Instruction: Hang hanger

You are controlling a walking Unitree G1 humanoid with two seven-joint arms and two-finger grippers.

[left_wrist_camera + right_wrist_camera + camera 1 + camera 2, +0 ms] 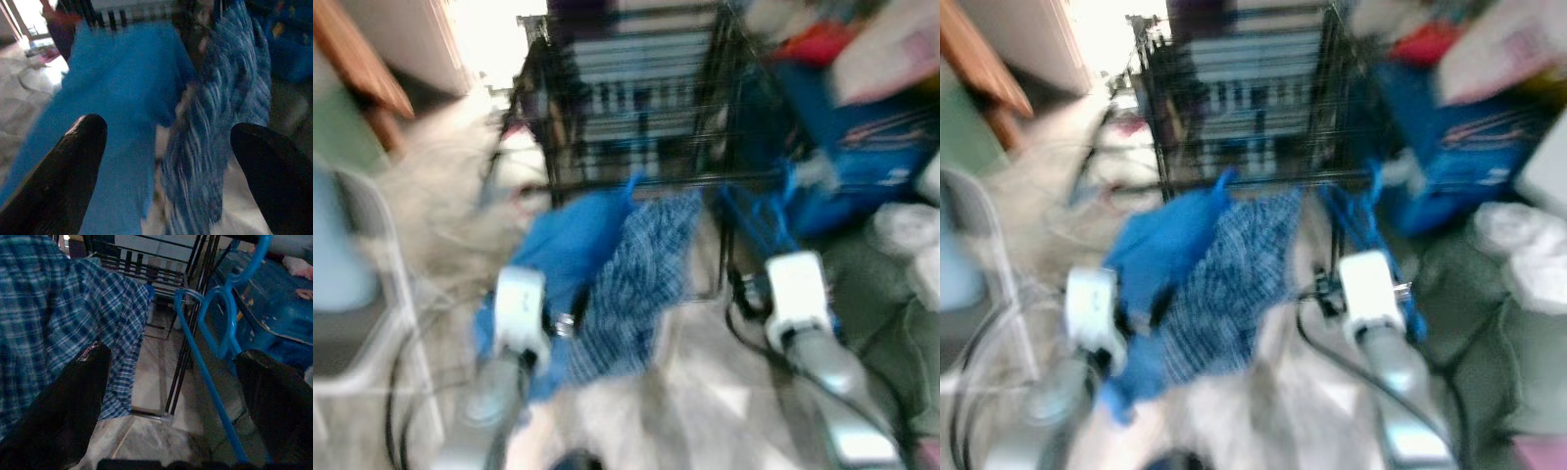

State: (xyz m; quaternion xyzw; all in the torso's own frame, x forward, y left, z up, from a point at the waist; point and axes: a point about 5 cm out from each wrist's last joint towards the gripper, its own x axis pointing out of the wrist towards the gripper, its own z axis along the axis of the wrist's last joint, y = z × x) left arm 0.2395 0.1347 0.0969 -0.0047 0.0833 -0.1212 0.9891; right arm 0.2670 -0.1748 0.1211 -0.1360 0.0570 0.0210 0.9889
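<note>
Up front in your left eye view, everything is smeared by motion, but you can make out a black wire rack point(636, 98) standing on the pale floor point(705, 392), with two cloths draped off its lower front rail: one plain blue cloth point(570, 245) and one blue-and-white plaid cloth point(631, 284) just beside it. Your two silver arms reach toward them, each ending in a white wrist block; the left hand point(548, 328) sits against the plain cloth and the right hand point(754, 294) is near the rack's right corner. A blue box stands to the right of the rack.

Your right eye view gives the same blurred layout; a twisted blue shape point(1356, 211) hangs by the rack's right post, too smeared to name there.

Your left wrist view shows two rounded black fingers point(73, 166) spread wide apart, holding nothing, with the smooth plain blue cloth and the coarser woven plaid side by side beyond them.

Your right wrist view is the sharp one. It alone resolves the blue plastic hanger point(215, 328): one thin straight bar, a rounded loop, and a hook rising toward the rack's top, resting against the black wire posts. The right hand's two fingers point(63, 406) are spread, one near the plaid cloth, the hanger lying between them, not gripped.
</note>
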